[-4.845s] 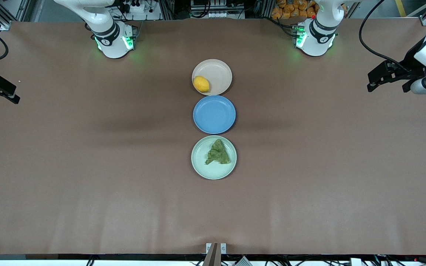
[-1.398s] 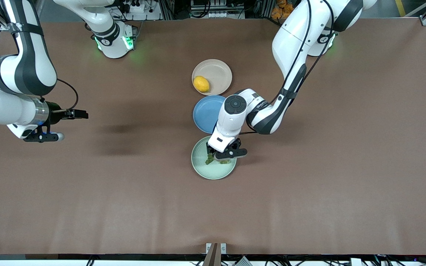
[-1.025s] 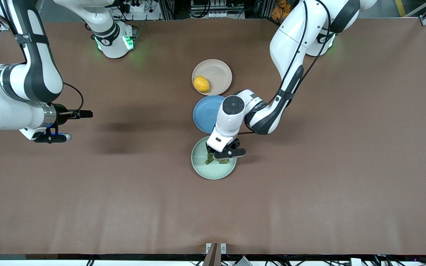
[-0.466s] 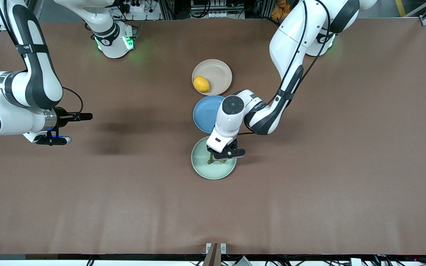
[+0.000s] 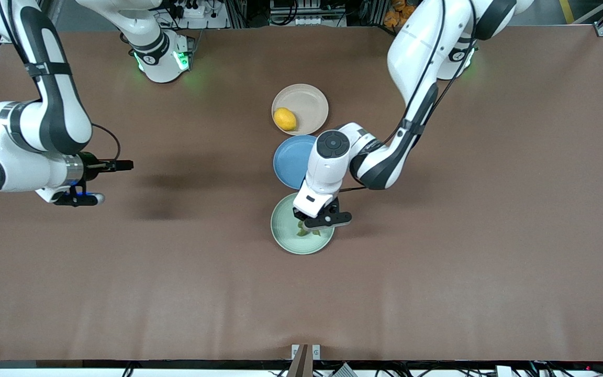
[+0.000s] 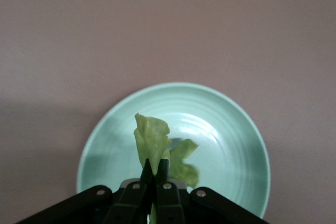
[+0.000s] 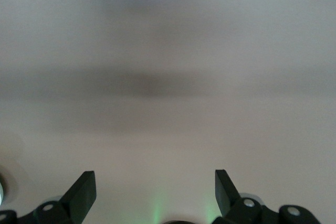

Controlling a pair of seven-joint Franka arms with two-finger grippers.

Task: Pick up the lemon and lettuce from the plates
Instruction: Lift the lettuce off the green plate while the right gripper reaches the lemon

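My left gripper (image 5: 313,226) is shut on the lettuce (image 5: 304,231), a wrinkly green leaf, and holds it just above the mint green plate (image 5: 287,233). In the left wrist view the leaf (image 6: 152,142) stands pinched between the shut fingers (image 6: 155,169) over the plate (image 6: 226,129). The yellow lemon (image 5: 285,119) lies on the beige plate (image 5: 309,104), the plate nearest the robots' bases. My right gripper (image 5: 115,166) is open and empty above bare table toward the right arm's end; its wrist view shows the spread fingers (image 7: 84,190) over bare table.
An empty bright blue plate (image 5: 291,159) lies between the beige and mint plates, partly covered by my left arm. The brown table (image 5: 464,235) is bare elsewhere.
My left gripper went down onto the lettuce, closed on it and lifted it slightly off the mint plate. My right arm came in over its end of the table and now hovers almost still.
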